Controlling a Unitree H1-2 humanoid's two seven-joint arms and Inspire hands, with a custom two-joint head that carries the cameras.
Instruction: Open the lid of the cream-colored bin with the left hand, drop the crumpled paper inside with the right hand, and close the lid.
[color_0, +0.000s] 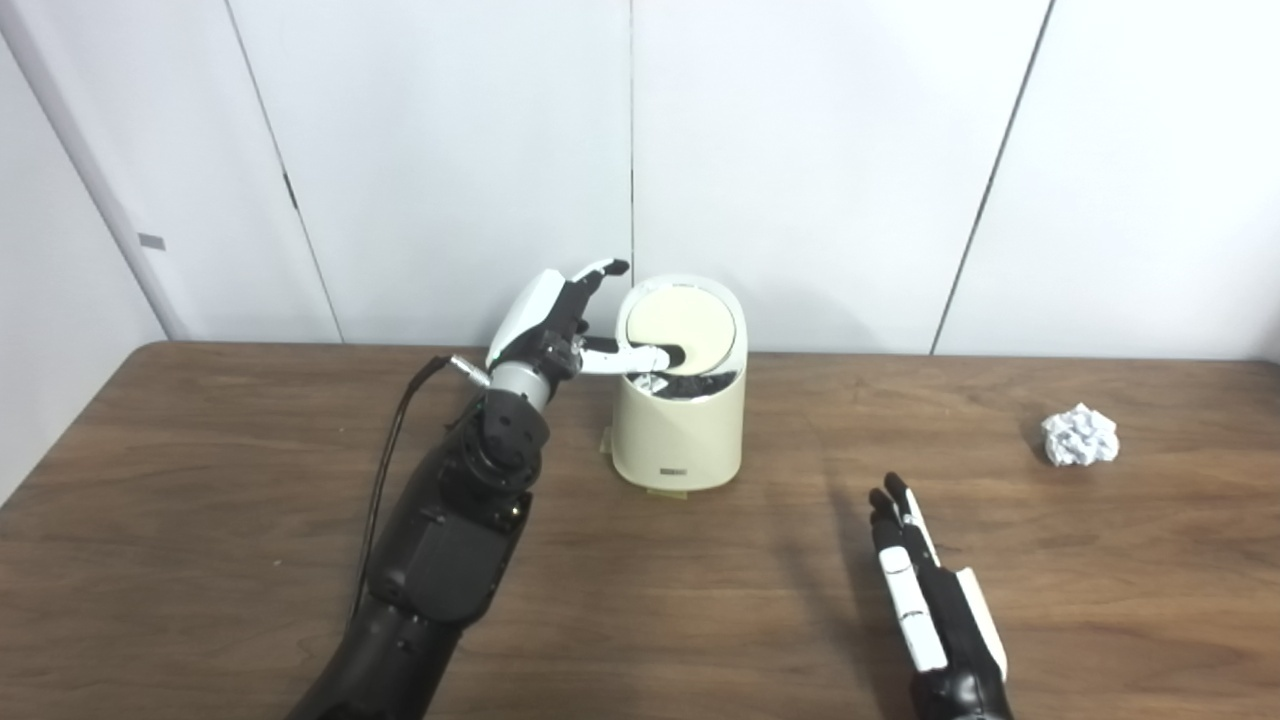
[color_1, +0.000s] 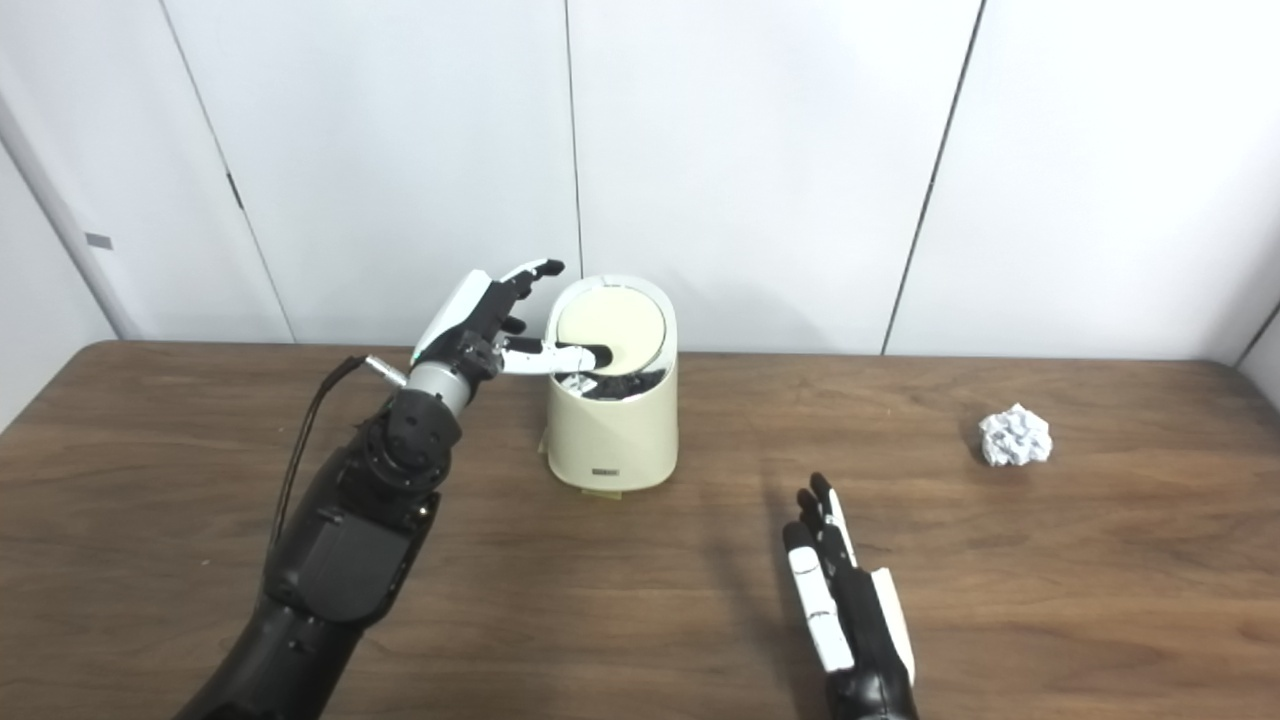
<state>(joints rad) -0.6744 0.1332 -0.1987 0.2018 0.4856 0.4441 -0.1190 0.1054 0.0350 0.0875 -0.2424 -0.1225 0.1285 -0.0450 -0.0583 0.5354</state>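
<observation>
The cream-colored bin stands on the table a little left of centre. Its round lid is tilted up and faces me, with a dark gap showing below it. My left hand is at the bin's left side, fingers spread and pointing level, holding nothing. Its thumb reaches across the lid's lower edge over the gap. The crumpled white paper lies alone on the table at the far right. My right hand hovers open near the front edge, fingers straight, well short of the paper.
The brown wooden table runs the full width of the view, with white wall panels right behind it. A black cable hangs along my left forearm. Something shiny shows inside the bin's opening.
</observation>
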